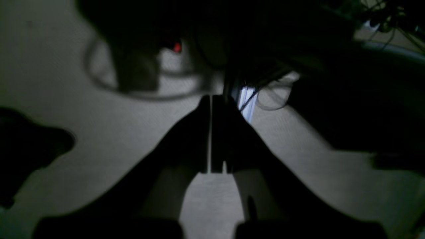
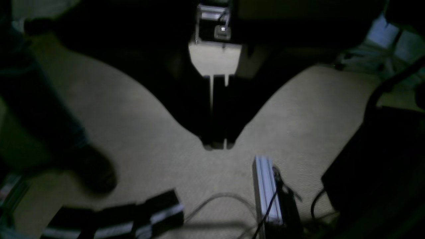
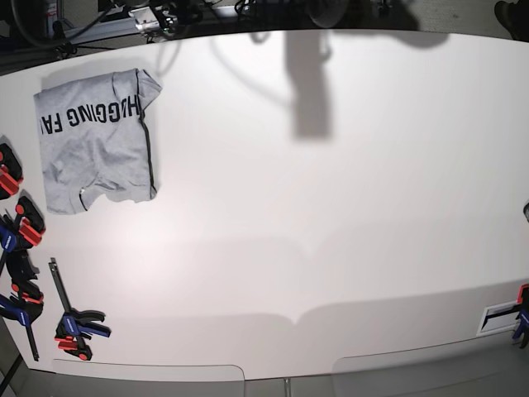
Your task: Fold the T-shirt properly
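The light grey T-shirt (image 3: 95, 141) lies folded into a rough rectangle at the far left corner of the white table (image 3: 331, 207), black letters "HUGGING FA" facing up. Neither arm shows in the base view. In the left wrist view my left gripper (image 1: 211, 99) is shut and empty, with only a thin slit between its dark fingers, and it hangs over beige carpet. In the right wrist view my right gripper (image 2: 217, 146) is also shut and empty over carpet. The T-shirt shows in neither wrist view.
Several red, blue and black clamps (image 3: 21, 240) lie along the table's left edge, one more (image 3: 76, 324) near the front left. Another clamp (image 3: 521, 318) sits at the right edge. On the floor are an aluminium rail (image 2: 265, 189), cables and a dark shoe (image 2: 94, 172).
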